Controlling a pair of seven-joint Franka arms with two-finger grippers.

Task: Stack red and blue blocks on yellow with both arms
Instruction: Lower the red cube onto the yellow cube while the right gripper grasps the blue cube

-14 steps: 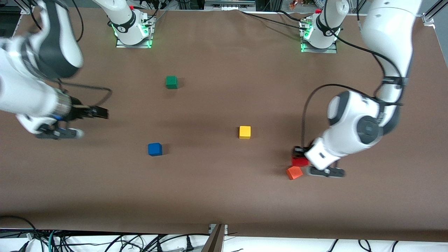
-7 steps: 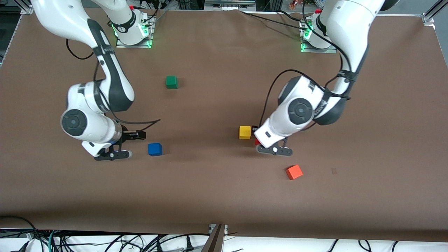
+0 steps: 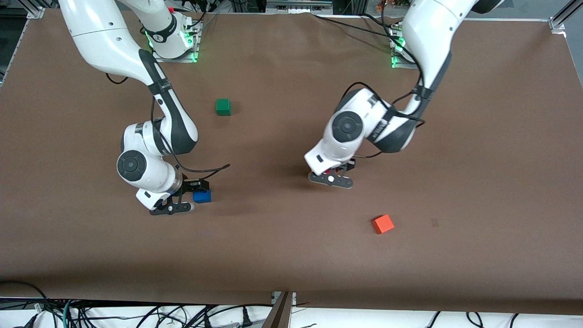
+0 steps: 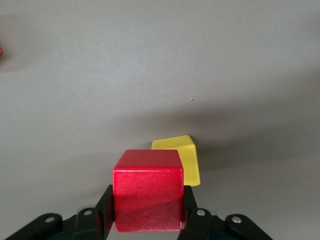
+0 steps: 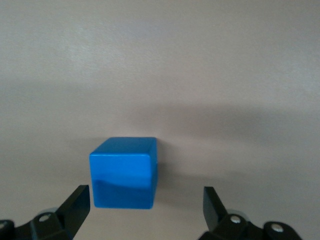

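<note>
My left gripper (image 3: 341, 168) is shut on the deep red block (image 4: 147, 195) and holds it up over the yellow cube (image 4: 182, 157). Part of the yellow cube shows past the red block's edge in the left wrist view. In the front view the left hand hides the yellow cube. My right gripper (image 3: 196, 193) is open and low at the blue block (image 3: 203, 196). In the right wrist view the blue block (image 5: 124, 177) sits on the table between the spread fingers (image 5: 77, 202), closer to one of them and touching neither.
A green cube (image 3: 223, 107) sits toward the robots' bases, between the two arms. A lighter orange-red cube (image 3: 383, 223) lies alone, nearer the front camera than the left gripper. The brown table (image 3: 282, 255) is bare elsewhere.
My left arm carried the red block away from the orange-red cube to over the yellow cube. My right arm swept in from the table's end and came down around the blue block.
</note>
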